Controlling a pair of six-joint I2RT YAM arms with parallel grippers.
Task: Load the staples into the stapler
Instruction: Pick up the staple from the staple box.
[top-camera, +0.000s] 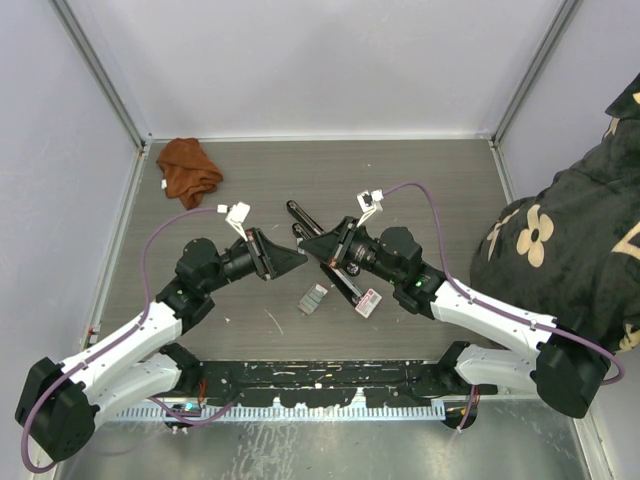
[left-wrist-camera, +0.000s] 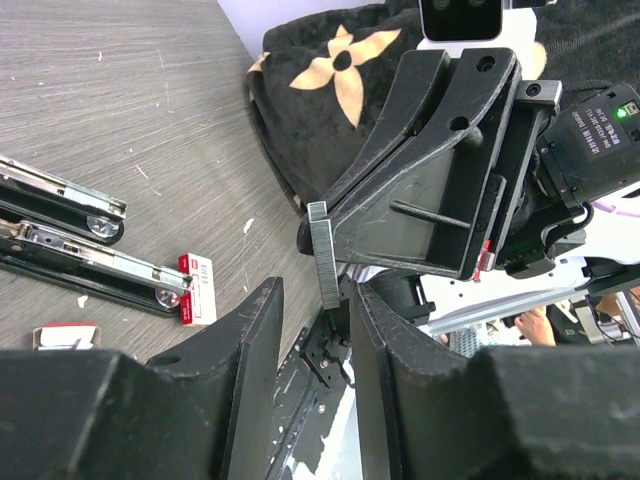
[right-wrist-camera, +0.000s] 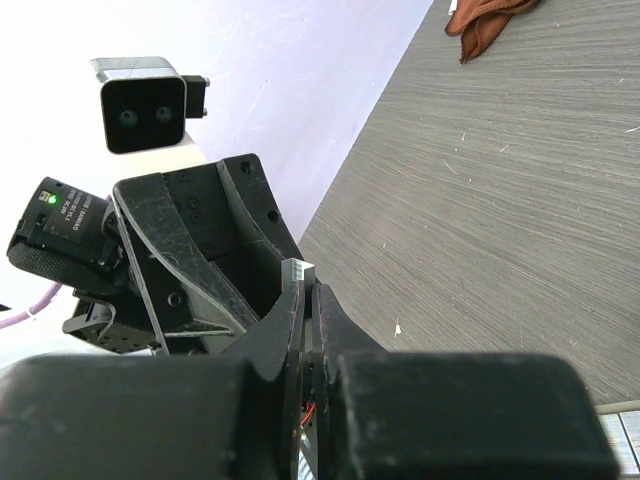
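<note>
Here, staples (left-wrist-camera: 322, 255) held mid-air at frame centre.
Right fingers (right-wrist-camera: 340, 325) pinch the staples; left fingers (left-wrist-camera: 255, 340), narrowly parted, flank them without touching. Skewed closing could snap or drop the strip.

The scene is lit brightly and evenly from above, and only faint, soft shadows are cast on the table (top-camera: 400, 180). In the right wrist view the wall (right-wrist-camera: 300, 60) is washed out towards white, and the nearest foreground is blurred.
</note>
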